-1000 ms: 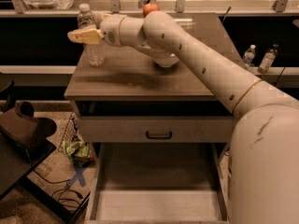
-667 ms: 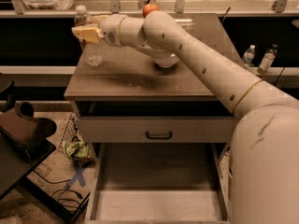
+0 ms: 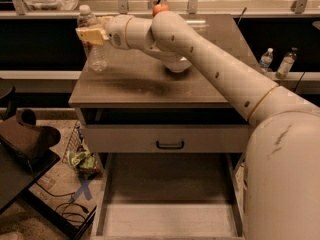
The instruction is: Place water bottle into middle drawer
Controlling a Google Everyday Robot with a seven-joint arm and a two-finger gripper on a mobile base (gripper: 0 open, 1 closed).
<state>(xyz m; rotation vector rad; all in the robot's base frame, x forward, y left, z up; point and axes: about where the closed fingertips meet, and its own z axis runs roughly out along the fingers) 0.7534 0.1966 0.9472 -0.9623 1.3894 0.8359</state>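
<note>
water bottle [image 3: 97,59] perhaps touching outstretched tool [image 3: 91,35]

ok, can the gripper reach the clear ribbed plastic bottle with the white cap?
Likely yes: the gripper sits right at the upper half of the clear ribbed plastic bottle, with nothing standing between them.

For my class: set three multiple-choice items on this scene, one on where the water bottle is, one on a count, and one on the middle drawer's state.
1. Where on the cabinet top is the water bottle? A left edge; B right front corner; C centre.
2. How many small bottles stand on the right ledge? A one; B two; C four.
3. The middle drawer is: A pulled out; B shut; C removed.
Answers: 1 A, upright there with the tool at it. 2 B, a pair side by side. 3 A, its floor shows below the handled drawer front.
</note>
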